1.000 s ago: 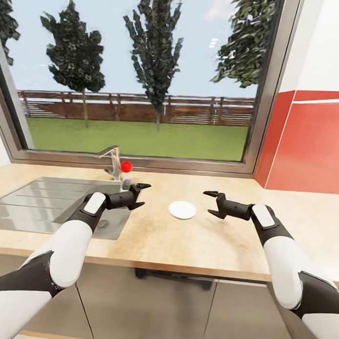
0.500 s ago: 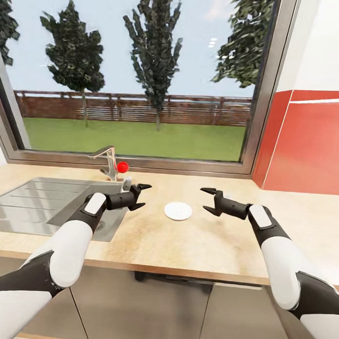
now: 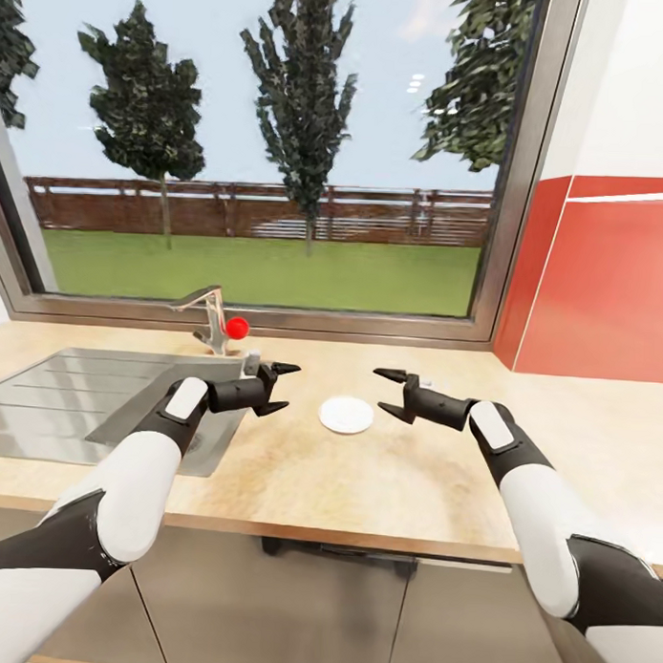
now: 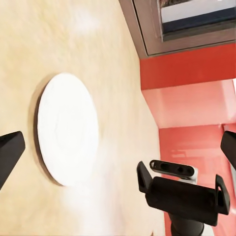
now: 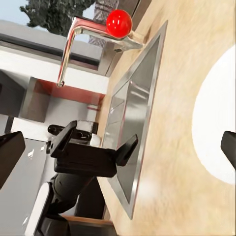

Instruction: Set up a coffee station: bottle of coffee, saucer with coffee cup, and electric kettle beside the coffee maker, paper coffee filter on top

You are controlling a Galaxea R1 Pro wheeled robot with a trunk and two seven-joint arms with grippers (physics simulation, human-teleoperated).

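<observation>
White and flat, the saucer lies on the tan speckled counter — between the left gripper and right gripper, jaws spread, empty — beside a steel sink under the window.

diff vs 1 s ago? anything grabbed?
Nothing grabbed. The right gripper has moved inward toward the saucer, its fingers open, ending just short of the saucer's right edge. The view itself shifted a little, so the small slide of the sink and tap is the camera moving. The left gripper stayed open on the saucer's other side, and the saucer stayed flat on the kitchen countertop.
</observation>
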